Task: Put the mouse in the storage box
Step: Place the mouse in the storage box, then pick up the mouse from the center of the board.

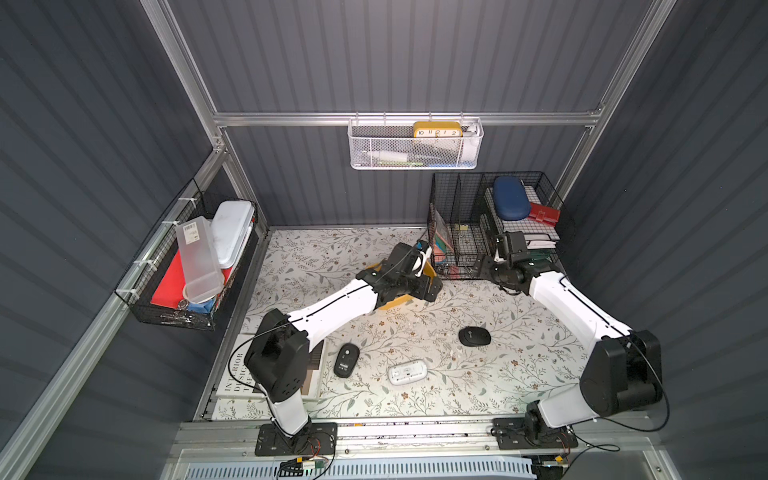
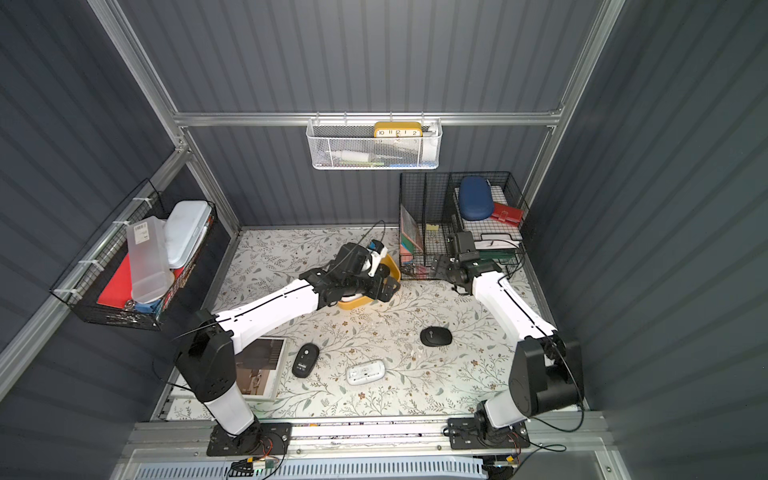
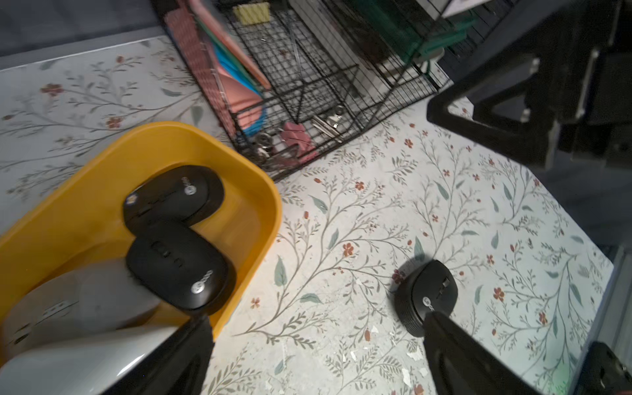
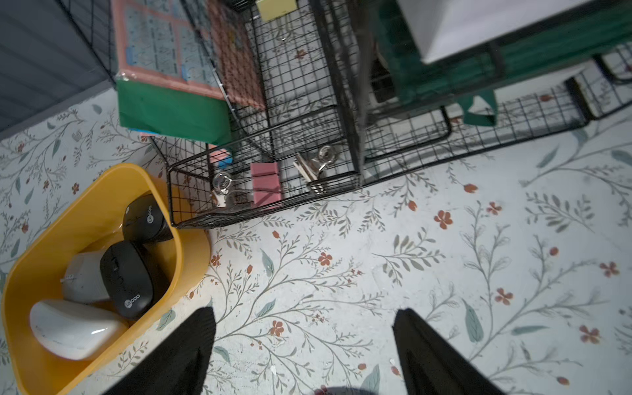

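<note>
Left claw (image 3: 318,352) hangs wide open, empty, at the rim of the storage box (image 3: 253,219), mice (image 3: 178,263) lying inside; right claw (image 4: 304,345), also spread and empty, hovers nearby.

L arm (image 2: 270,305) over storage box (image 2: 395,272)

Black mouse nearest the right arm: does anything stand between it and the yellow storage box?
Nothing on the table does: bare floral surface separates the black mouse from the storage box. The black wire organiser stands off to the side. In both top views the left arm hangs over the box.
</note>
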You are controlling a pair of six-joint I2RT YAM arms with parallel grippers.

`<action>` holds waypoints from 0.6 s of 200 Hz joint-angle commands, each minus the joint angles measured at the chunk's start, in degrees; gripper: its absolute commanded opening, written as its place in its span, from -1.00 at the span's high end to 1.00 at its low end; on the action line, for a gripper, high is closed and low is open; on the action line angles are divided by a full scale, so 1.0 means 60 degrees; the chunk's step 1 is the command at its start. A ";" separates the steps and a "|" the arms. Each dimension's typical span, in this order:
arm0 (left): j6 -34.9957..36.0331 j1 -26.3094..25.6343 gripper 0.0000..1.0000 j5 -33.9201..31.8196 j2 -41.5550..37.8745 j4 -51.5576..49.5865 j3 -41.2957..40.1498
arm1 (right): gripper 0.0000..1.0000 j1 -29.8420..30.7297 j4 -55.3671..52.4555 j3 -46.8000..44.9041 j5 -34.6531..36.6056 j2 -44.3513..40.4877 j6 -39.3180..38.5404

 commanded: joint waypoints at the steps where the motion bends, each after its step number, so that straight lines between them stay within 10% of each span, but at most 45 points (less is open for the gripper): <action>1: 0.1425 -0.0590 -0.98 0.0708 0.0570 -0.0337 0.0695 | -0.72 -0.0287 0.0320 -0.0159 0.0273 -0.0451 0.0900; 120: 0.3217 -0.1948 -0.98 0.0477 0.4284 -0.1321 0.3130 | -0.72 -0.1754 0.0449 -0.1424 0.0085 -0.2243 0.1585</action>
